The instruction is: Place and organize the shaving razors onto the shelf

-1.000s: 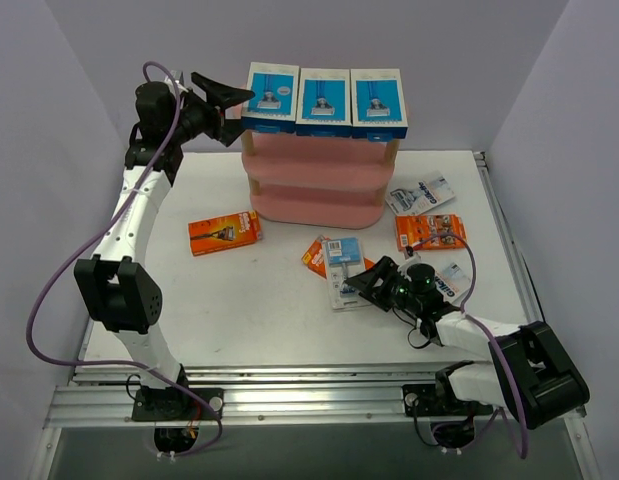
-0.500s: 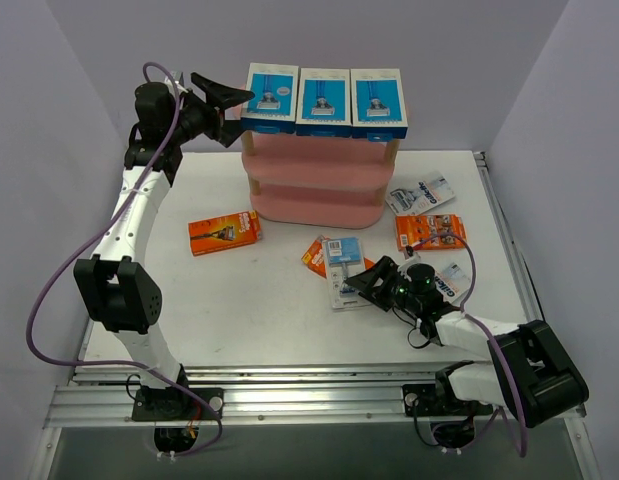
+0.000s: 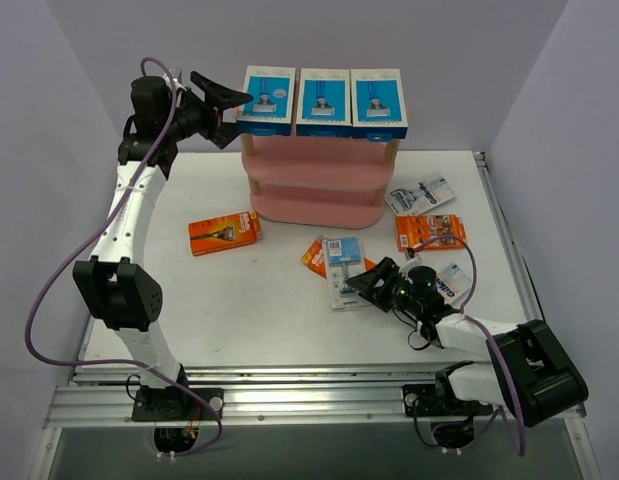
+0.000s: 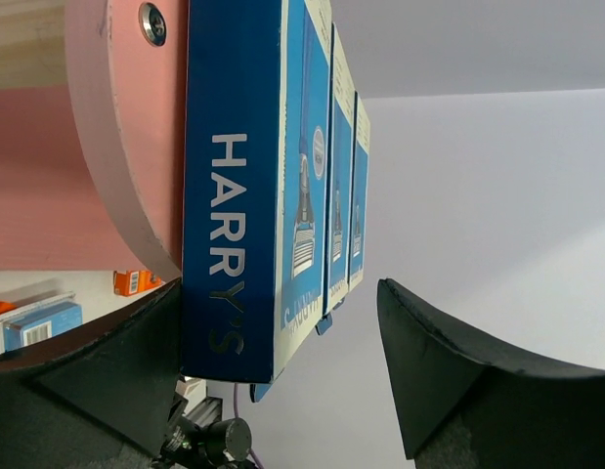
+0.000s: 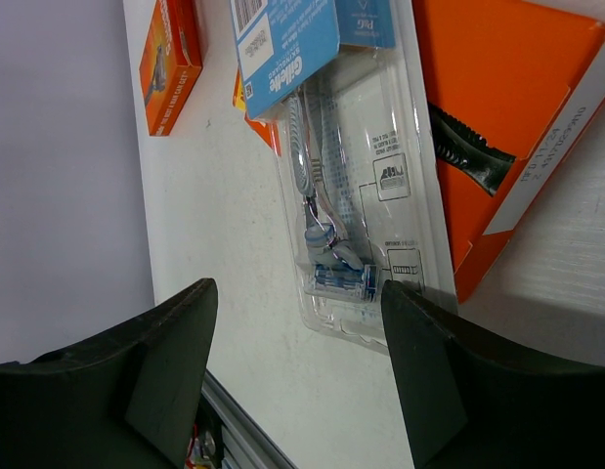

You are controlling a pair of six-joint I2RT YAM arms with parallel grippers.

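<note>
Blue boxes atop shelf, upper centre; left gripper agape beside leftmost. Right gripper agape over blister pack, lower right.

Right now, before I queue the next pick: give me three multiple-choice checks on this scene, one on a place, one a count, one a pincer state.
1. Where do the blue boxes stand?
A. top tier of the pink shelf
B. its middle tier
C. its bottom tier

2. How many orange cards lie on the table?
A. one
B. three
C. five

3. What state is the right pincer in?
A. shut on an orange card
B. shut, empty
C. open over a clear blister pack

Answers:
1 A: all three stand in a row on the top board.
2 B: one lies left of the shelf, one at the right, one under a blister pack.
3 C: the wrist view shows its fingers spread apart, with the pack in view between them.
</note>
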